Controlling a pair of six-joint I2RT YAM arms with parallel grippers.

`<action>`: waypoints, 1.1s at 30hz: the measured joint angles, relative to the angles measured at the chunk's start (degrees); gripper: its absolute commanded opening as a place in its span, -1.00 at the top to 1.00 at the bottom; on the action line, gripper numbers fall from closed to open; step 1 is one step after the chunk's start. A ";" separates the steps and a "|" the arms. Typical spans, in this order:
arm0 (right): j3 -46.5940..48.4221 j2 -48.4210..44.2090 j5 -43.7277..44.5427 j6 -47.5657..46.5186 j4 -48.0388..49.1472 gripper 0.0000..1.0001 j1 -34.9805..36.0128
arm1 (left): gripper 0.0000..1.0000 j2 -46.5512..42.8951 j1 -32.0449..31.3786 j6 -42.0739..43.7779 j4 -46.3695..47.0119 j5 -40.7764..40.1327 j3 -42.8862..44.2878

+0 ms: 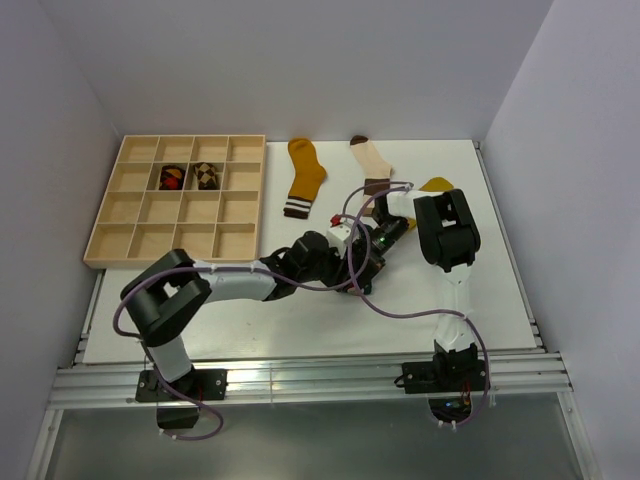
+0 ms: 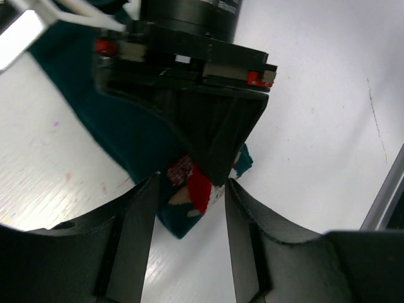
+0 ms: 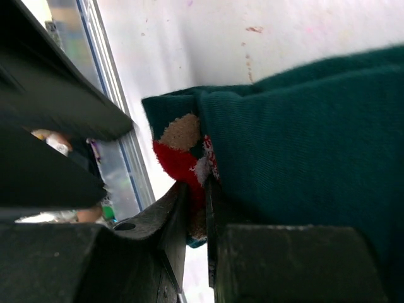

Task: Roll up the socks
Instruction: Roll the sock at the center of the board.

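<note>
A teal sock (image 2: 136,136) with a red, tan and white patterned end lies on the white table. My right gripper (image 3: 196,186) is shut on that patterned end; its black body shows in the left wrist view (image 2: 196,113). My left gripper (image 2: 191,184) is open, and its fingers point at the same sock end just below the right gripper's tips. In the top view both grippers meet at mid-table, left (image 1: 345,262) and right (image 1: 372,245), and hide the teal sock. A mustard sock (image 1: 304,178), a cream sock (image 1: 373,165) and a yellow sock (image 1: 436,184) lie flat at the back.
A wooden compartment tray (image 1: 140,210) stands at the back left. It holds two rolled socks (image 1: 173,177) (image 1: 208,175) in adjacent cells. Purple cables (image 1: 375,195) loop over the arms. The table's metal front rail (image 1: 300,380) runs along the near edge.
</note>
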 measured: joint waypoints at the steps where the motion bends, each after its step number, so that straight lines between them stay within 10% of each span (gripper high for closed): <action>1: -0.24 0.02 0.00 0.87 0.44 0.67 -0.24 | -0.01 1.53 0.00 0.50 -0.04 1.29 1.07; 33: -4.44 -2.62 2.34 17.25 7.10 0.71 -2.16 | 0.21 11.91 6.67 -5.99 7.56 21.27 1.14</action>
